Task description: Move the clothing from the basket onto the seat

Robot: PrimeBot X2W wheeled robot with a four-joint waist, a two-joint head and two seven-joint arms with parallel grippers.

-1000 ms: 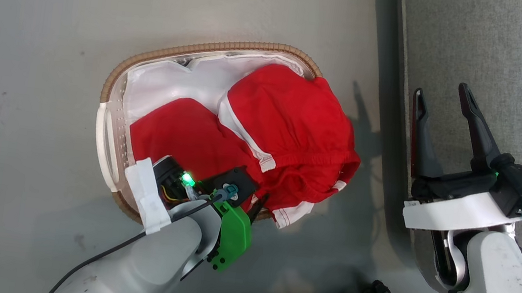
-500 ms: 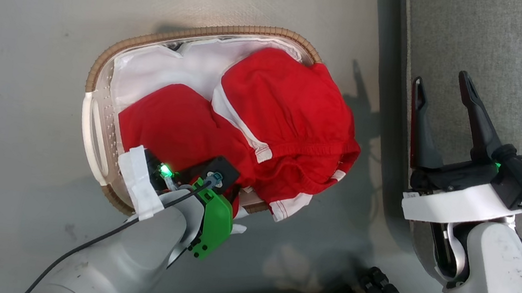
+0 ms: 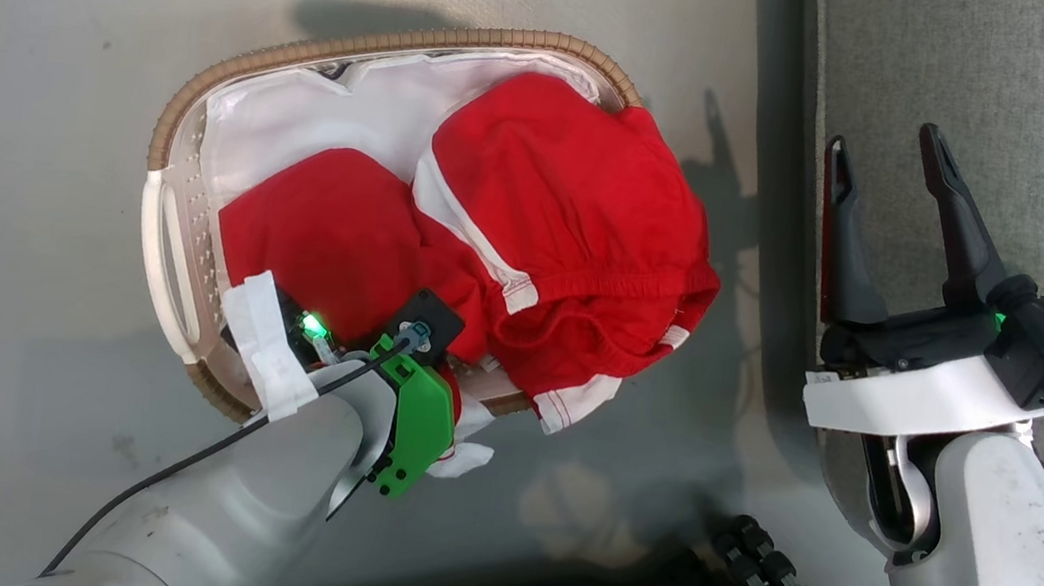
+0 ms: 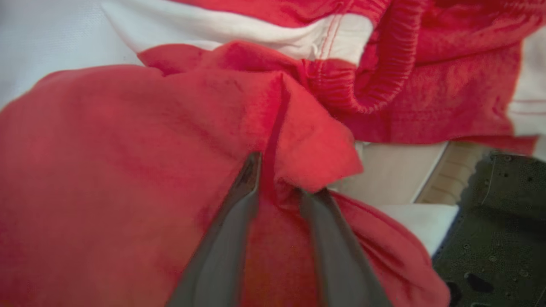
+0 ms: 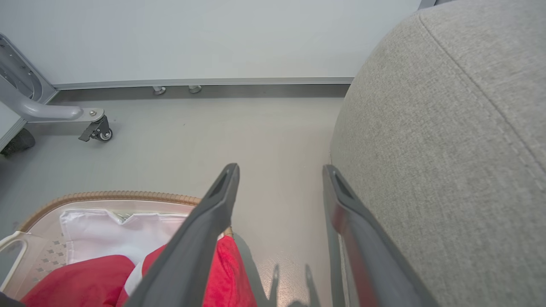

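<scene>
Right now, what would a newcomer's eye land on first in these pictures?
The red clothing heaped in the basket, one piece spilling over its rim beside the grey seat. In the left wrist view, the left pincer is closing on a fold of it, while the right pincer hangs open at the seat's edge.

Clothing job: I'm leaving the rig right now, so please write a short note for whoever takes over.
Left gripper: closing on a fold of the nearer red garment, inside the basket.
Right gripper: open and empty, held above the floor by the edge of the seat.
Clothing: both garments are in the basket; the farther garment hangs over the rim on the seat side.
Done: first grasp only begun; nothing is on the seat.
Left: lift each garment out and lay it on the seat.
</scene>
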